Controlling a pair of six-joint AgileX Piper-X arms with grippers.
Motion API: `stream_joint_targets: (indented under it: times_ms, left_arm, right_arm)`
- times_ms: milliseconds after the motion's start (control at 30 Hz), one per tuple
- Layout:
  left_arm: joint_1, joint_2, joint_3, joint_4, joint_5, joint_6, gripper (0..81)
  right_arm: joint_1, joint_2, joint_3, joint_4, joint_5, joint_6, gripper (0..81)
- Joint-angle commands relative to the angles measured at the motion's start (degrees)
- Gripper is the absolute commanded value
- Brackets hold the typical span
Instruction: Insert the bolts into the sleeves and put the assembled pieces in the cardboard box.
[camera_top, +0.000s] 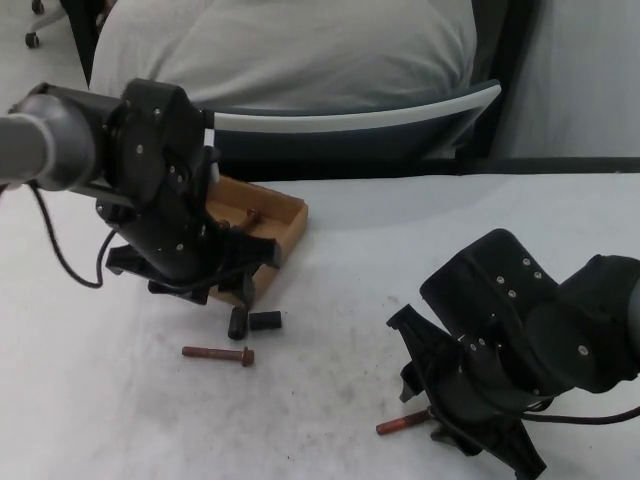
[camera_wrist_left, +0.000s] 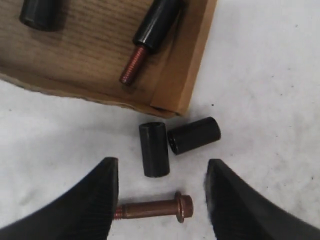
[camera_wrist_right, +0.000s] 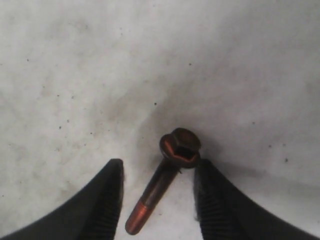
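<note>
Positioning for pickup, I judge: my left end effector (camera_wrist_left: 161, 164) open and empty over sleeves (camera_wrist_left: 154, 149) and bolt (camera_wrist_left: 155, 209) just beside the cardboard box (camera_wrist_left: 185, 65); right end effector (camera_wrist_right: 159, 165) open around second bolt (camera_wrist_right: 162, 192), well apart from it

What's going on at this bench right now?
Bolt-and-sleeve assembly, partway through. The left gripper, open, hangs over a loose bolt and two black sleeves lying beside the cardboard box, which already holds two assembled pieces. The right gripper, also open, straddles a second bolt lying on the bench. Nothing is gripped at this moment.
</note>
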Motion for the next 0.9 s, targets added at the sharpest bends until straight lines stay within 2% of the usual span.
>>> stream_joint_targets:
  times_ms: [0, 367, 667, 867]
  left_arm:
    - [-0.19, 2.57, -2.75, 2.3, 0.5, 0.41, 50.4]
    - [-0.19, 6.76, -5.33, 2.1, 0.6, 0.18, 49.7]
    - [-0.33, 9.55, -5.45, 1.86, 1.78, -0.88, 49.6]
    - [-1.8, 10.13, -5.45, 1.9, -0.94, -0.93, 44.2]
  right_arm:
    - [-0.24, 0.22, -0.09, -0.39, 0.52, -0.41, 43.2]
    - [-0.24, 3.05, -0.09, -0.31, -1.83, 1.29, 41.9]
    - [-0.24, 3.31, -0.09, -0.14, -0.09, 2.68, 38.3]
    - [-0.24, 3.44, -0.09, 1.31, -0.04, 2.68, 37.9]
